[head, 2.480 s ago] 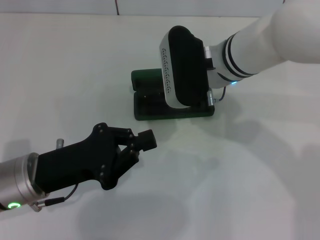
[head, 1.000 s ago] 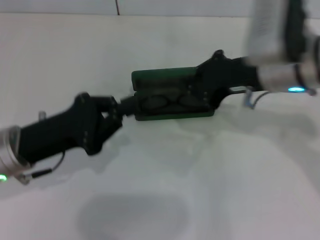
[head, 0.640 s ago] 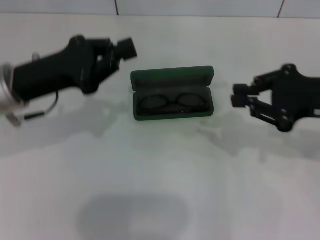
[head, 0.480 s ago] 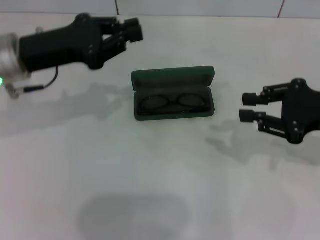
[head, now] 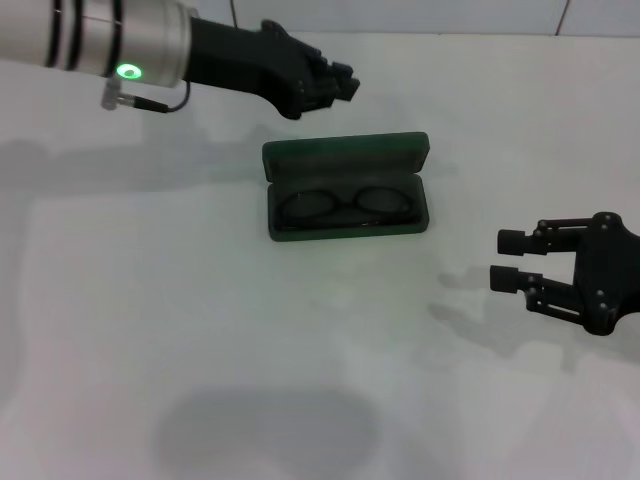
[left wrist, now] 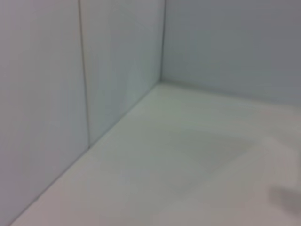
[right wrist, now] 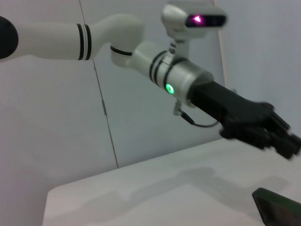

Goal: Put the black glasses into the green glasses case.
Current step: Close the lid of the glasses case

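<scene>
The green glasses case lies open in the middle of the table, its lid folded back to the far side. Inside its tray lie the black glasses, folded, lenses facing up. My left gripper hovers just behind the case's far left corner, fingers slightly open and holding nothing. My right gripper is off to the right and nearer than the case, open and empty, pointing left. The right wrist view shows my left gripper above a corner of the case. The left wrist view shows only wall and table.
White tabletop runs all around the case, with a tiled wall along its far edge. My left forearm stretches across the far left of the table.
My left arm swung from the near left to behind the case. My right arm pulled back from the case to the right and its fingers opened. The glasses now show in the case.
</scene>
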You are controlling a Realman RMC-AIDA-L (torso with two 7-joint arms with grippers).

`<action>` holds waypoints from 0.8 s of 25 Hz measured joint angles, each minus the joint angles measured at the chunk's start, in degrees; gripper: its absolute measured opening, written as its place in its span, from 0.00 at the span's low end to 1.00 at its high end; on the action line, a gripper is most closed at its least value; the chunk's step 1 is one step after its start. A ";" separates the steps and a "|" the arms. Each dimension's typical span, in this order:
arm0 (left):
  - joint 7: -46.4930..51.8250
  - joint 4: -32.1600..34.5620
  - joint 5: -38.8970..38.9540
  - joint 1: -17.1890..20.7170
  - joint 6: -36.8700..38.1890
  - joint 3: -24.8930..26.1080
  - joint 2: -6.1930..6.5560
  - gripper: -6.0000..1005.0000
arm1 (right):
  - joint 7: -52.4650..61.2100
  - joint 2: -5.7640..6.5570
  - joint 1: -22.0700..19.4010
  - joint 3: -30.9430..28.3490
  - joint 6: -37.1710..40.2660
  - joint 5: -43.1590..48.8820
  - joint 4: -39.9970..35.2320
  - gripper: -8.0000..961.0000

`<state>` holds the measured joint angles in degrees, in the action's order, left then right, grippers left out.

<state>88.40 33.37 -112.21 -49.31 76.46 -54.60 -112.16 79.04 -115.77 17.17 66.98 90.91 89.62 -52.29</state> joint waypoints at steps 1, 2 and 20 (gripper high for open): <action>0.18 -0.79 -1.77 -0.95 -1.52 -0.01 -0.34 0.16 | -0.12 -0.05 0.02 0.01 0.02 -0.14 0.29 0.40; 0.22 -1.85 -3.38 -1.82 -2.84 -0.02 -0.62 0.16 | -0.25 -0.07 -0.08 -0.01 0.04 -0.32 0.57 0.40; 1.34 -5.53 -9.01 -3.21 -12.52 -0.16 -3.48 0.15 | -2.16 -0.07 1.90 0.13 -0.39 -0.69 4.97 0.43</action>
<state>89.75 27.84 -121.22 -52.52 63.94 -54.76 -115.64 76.87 -115.84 19.07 67.11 90.52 88.93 -47.33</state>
